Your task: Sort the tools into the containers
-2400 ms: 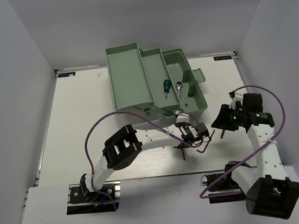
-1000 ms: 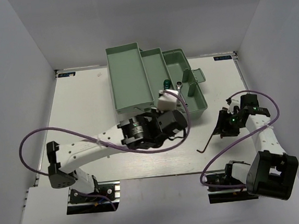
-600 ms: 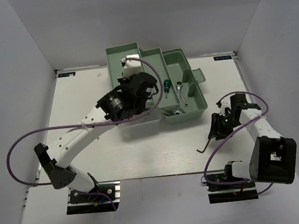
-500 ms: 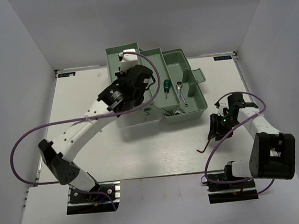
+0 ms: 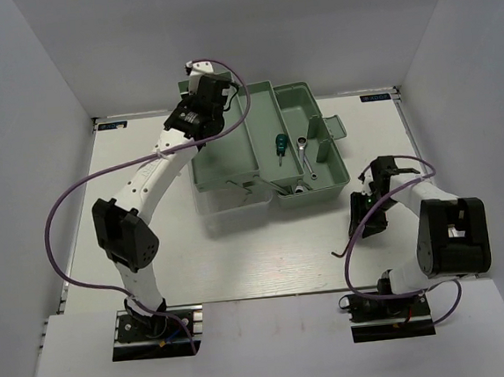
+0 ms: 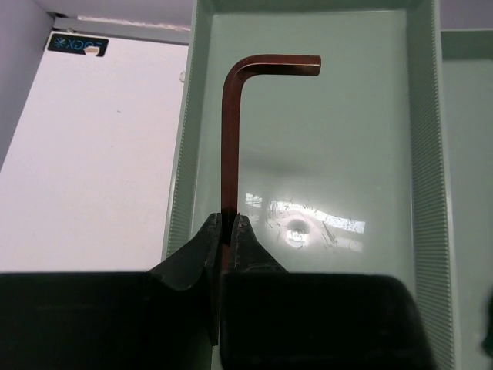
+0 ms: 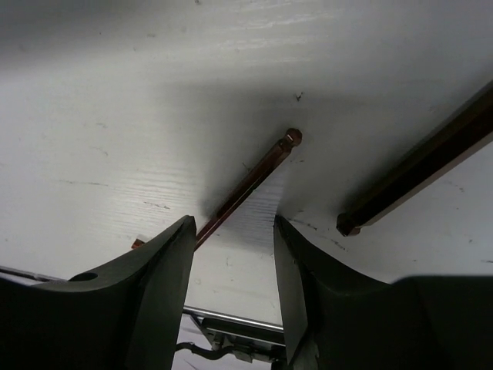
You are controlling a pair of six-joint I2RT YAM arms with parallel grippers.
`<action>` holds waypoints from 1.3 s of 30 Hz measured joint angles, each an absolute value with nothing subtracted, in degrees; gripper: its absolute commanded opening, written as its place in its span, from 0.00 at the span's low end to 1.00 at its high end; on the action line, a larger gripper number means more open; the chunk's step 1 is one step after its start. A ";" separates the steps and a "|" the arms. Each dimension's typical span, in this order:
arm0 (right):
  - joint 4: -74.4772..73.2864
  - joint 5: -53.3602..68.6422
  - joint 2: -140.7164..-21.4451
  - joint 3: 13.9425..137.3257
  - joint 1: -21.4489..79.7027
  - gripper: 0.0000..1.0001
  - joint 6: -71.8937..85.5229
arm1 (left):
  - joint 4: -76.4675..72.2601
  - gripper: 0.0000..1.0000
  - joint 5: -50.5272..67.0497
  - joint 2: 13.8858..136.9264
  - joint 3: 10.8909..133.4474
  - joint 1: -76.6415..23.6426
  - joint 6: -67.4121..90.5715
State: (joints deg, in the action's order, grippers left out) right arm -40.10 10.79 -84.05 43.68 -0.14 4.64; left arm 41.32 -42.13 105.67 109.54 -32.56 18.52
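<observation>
Copper-brown hex key: clenched at shank end by left tool, over toolbox leftmost tray. Risk: thin pinch, key pivots, bounces over tray wall on release.
Right tool: spread, astride thin key on surface right of toolbox. Risk: flat key skids at closing; thicker key just beside gets nudged.

Your worktop is white, and the mint-green toolbox stands on it toward the far middle. At the right side, the right wrist view shows you a thin reddish hex key lying flat, with a thicker dark hex key near it, not touching.
</observation>
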 measured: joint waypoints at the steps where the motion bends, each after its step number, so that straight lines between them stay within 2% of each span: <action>1: -40.03 10.20 -84.47 43.92 0.36 0.52 5.41 | 41.50 0.05 -41.32 105.67 109.49 -32.05 18.63; 7: -38.85 5.85 -84.86 44.73 3.95 0.52 8.80 | 40.86 0.20 -38.00 105.65 107.37 -30.55 19.18; 15: -38.74 -0.01 -85.62 45.43 7.31 0.47 11.44 | 39.66 0.22 -34.02 105.49 99.88 -29.71 19.57; 17: -38.65 -1.04 -85.62 45.43 7.53 0.44 11.77 | 39.38 0.38 -33.61 105.43 99.55 -29.69 19.49; 18: -38.63 -1.61 -85.65 45.43 7.57 0.39 12.01 | 38.98 0.47 -33.28 105.32 99.55 -29.67 19.64; 19: -38.57 -2.24 -85.65 45.43 7.55 0.32 12.05 | 38.54 0.59 -32.84 105.14 99.55 -29.67 20.08; 20: -38.54 -2.66 -85.65 45.43 7.53 0.32 12.21 | 38.48 0.64 -32.56 105.10 99.55 -29.63 19.79; 22: -38.39 -3.51 -85.69 45.43 7.53 0.21 12.43 | 38.28 0.69 -31.90 104.99 99.55 -29.56 20.05; 24: -38.37 -4.12 -85.86 45.45 7.46 0.12 12.71 | 38.17 0.71 -30.89 104.97 99.61 -29.56 20.10; 27: -38.41 -4.64 -85.95 45.50 7.38 0.05 13.10 | 38.92 0.73 -29.23 104.97 101.10 -29.58 20.18; 34: -38.48 -4.45 -86.04 45.58 6.85 0.00 13.39 | 38.92 0.74 -25.80 100.92 105.89 -30.13 19.99; 39: -37.76 -2.28 -85.32 45.45 5.02 0.00 12.43 | 38.50 0.74 -22.76 90.35 103.26 -30.17 19.97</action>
State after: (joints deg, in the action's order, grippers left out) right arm -37.76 -2.28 -85.32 45.45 5.02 12.43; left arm 38.50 -22.76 90.35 103.26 -30.17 19.97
